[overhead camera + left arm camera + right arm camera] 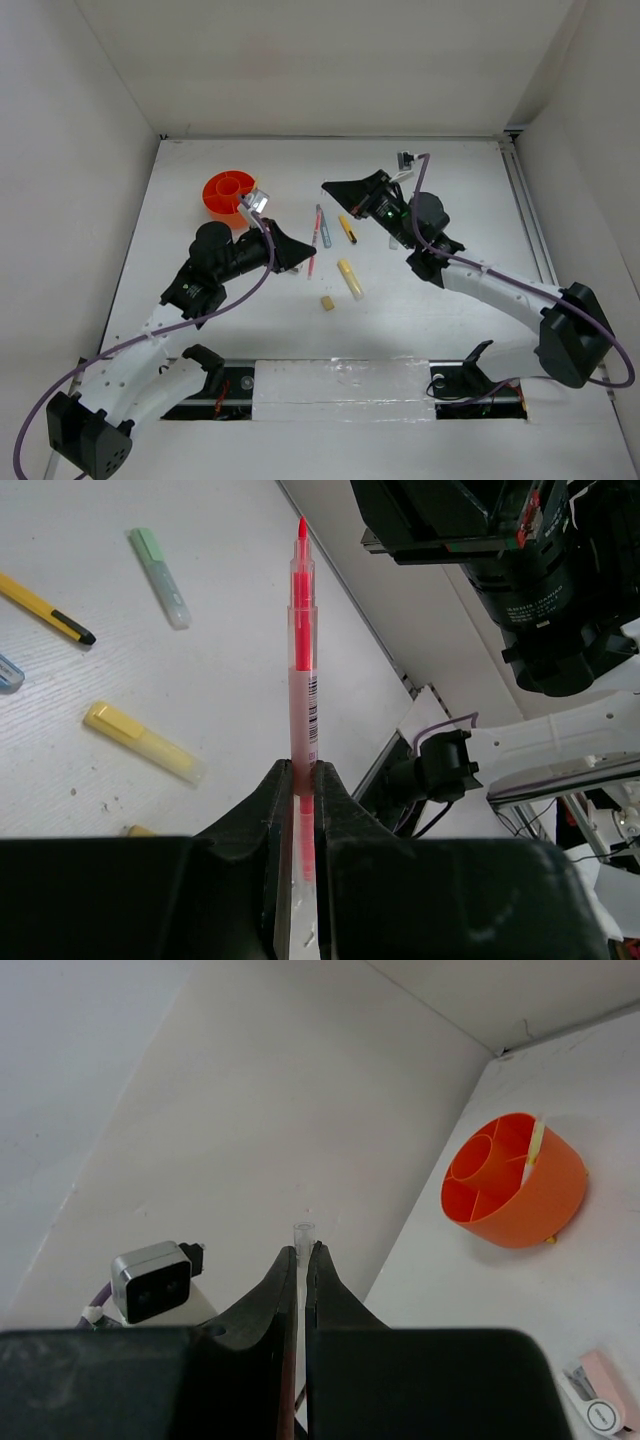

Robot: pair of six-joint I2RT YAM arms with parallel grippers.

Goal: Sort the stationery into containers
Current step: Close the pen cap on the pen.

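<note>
1. The small tan cube eraser (327, 303) lies on the white table (480, 200), close to the arms. The pale yellow marker (351, 279) is just past it.
2. The left gripper (305, 772) is squeezed tight on the thin pink-red pen (303, 660). The pen has a barcode sticker (313, 708), but its print is too small to read.
3. The right gripper (302, 1252) is pinched on a thin see-through stick (302, 1230). Most of the stick is hidden between the fingers.
4. Farthest away is the round orange plastic cup (530, 1200). A pale pen (536, 1145) stands in one part of it.
</note>
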